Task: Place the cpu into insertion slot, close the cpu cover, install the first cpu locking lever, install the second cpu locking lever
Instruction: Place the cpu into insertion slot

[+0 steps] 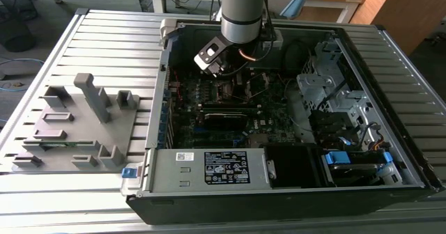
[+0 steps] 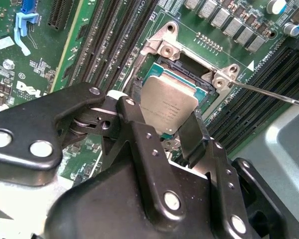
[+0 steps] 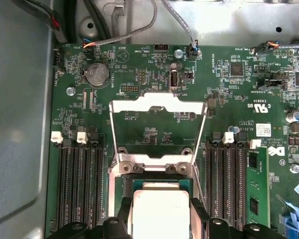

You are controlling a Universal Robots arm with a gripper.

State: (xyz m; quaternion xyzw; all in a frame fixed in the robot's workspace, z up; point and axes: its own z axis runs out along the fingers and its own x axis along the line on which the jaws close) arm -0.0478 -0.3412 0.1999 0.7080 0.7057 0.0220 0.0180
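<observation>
The gripper [image 2: 162,113] [image 3: 159,211] pinched the cpu [image 2: 170,102] [image 3: 159,209] by two opposite edges, one black finger [image 2: 139,129] on each side. The chip's dull grey top carried fine etched print. It hung tilted over the socket [image 2: 187,67] [image 3: 159,182]; whether it touched the socket floor I could not tell.

Just past the socket, the cover [image 3: 159,103] lay swung open, and green board showed through its window. A thin metal rod [image 2: 274,95] stuck out from one socket corner. Black memory slots [image 3: 79,184] ran along both sides of the socket. Farther on sat a coin cell [image 3: 97,74]. A white barcode sticker [image 3: 263,129] and white lettering marked the board. Grey cables [image 3: 139,27] ran at its far edge.

In the exterior view, the arm [image 1: 241,14] reached down into the far part of an open computer case [image 1: 279,205], gripper [image 1: 217,67] over the board. At the near wall, a black label [image 1: 226,167] with white print and a small white barcode sticker marked the power supply. A grey fixture [image 1: 77,124] stood on the slatted table [image 1: 104,41] at the exterior view's left.
</observation>
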